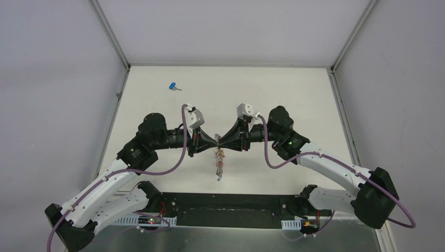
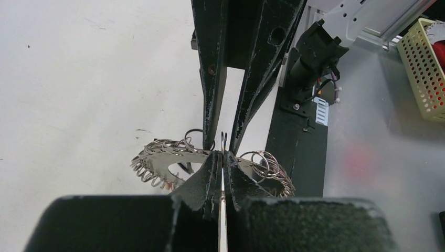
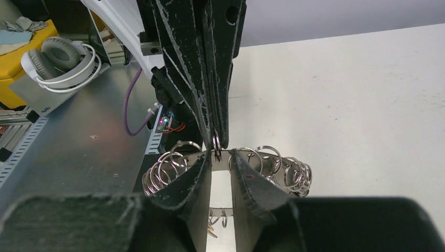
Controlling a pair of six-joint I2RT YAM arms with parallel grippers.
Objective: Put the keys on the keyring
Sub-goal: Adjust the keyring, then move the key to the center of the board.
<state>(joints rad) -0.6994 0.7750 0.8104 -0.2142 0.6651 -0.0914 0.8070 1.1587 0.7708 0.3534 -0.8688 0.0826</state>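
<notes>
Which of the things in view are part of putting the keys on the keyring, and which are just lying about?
Part of the job:
- keyring, gripped by the left claw, with the right claw facing it
- blue-headed key, lying loose

Just lying about:
- white headphones
- yellow perforated basket

The left arm (image 1: 99,189) and right arm (image 1: 330,165) combine white link shells with black joint housings. A purple cable (image 1: 152,171) runs along each arm, and each wrist carries a white camera housing (image 1: 195,119). The left tool (image 2: 223,157) and right tool (image 3: 221,157) have black tapered fingers (image 2: 199,181) with scuffed, pale-flecked edges.
</notes>
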